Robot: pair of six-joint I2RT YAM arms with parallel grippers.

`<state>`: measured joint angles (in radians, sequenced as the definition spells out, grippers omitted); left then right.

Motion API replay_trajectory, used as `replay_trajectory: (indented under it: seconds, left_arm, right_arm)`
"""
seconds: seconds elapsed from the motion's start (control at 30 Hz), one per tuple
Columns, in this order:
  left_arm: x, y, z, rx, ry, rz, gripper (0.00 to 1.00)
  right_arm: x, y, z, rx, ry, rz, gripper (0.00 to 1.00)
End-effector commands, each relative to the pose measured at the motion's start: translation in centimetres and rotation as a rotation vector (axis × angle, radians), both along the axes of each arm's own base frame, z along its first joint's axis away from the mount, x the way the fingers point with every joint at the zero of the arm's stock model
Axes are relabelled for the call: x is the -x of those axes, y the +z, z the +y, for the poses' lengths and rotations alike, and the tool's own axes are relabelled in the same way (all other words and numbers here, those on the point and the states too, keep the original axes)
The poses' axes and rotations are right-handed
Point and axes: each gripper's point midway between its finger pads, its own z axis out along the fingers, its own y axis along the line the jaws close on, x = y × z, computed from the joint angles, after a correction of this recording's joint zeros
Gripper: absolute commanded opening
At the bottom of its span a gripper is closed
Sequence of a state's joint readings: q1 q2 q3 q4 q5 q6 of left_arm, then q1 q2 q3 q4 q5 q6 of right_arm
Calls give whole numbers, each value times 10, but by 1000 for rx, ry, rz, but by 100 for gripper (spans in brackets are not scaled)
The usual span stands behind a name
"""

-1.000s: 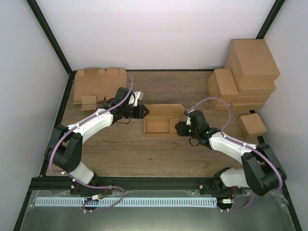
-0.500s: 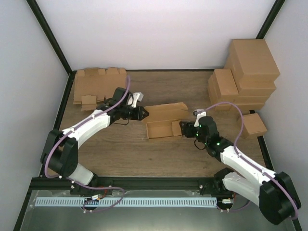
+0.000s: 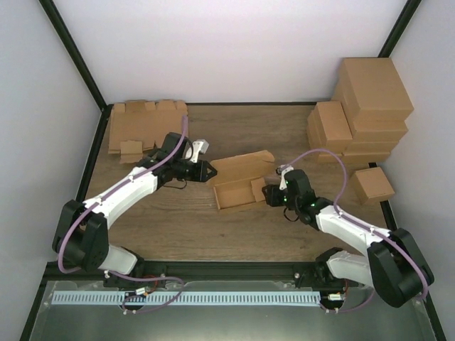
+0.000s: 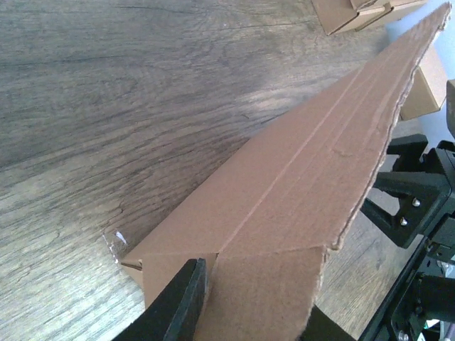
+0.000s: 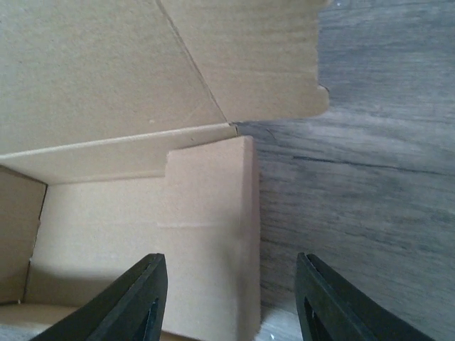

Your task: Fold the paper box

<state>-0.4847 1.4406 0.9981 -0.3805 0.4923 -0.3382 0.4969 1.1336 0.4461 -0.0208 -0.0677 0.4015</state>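
Note:
The paper box (image 3: 238, 192) lies half-formed in the middle of the table, an open brown tray with its lid panel (image 3: 242, 167) lifted and tilted along the far side. My left gripper (image 3: 210, 172) is at the lid's left end, shut on a side flap of the box (image 4: 284, 213); the cardboard fills the gap between its fingers (image 4: 181, 305). My right gripper (image 3: 270, 193) is open at the box's right end. In the right wrist view its fingers (image 5: 135, 298) straddle the folded-in end flap (image 5: 210, 234), with the tray interior to the left.
A stack of flat cardboard blanks (image 3: 146, 124) lies at the back left. Bigger closed cartons (image 3: 362, 106) are piled at the back right, with a small one (image 3: 373, 185) in front. Bare wood lies near the front edge.
The lid panel has lifted and swung with my left gripper. The box's front has slid slightly nearer. My right arm shifted and its gripper stayed at the right end.

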Motion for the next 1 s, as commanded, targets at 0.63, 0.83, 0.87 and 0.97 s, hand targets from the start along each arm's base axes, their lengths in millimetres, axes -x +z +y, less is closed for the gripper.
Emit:
replay_trajectory:
  seconds: [0.63,0.83,0.87,0.97]
  left_arm:
    - [6,-20,1,-9,-13,49,22]
    - [8,-18,2,-5,-13,46,22]
    - [8,-18,3,-5,-12,46,22]
    - [10,-18,4,-10,-13,48,22]
  right_arm:
    - [-18,-43,48,351,45,85,29]
    - [-20,-58,38,479,-41,134,12]
    - [-21,-59,35,496,-61,141,10]
    - [-23,-61,27,553,-106,159,1]
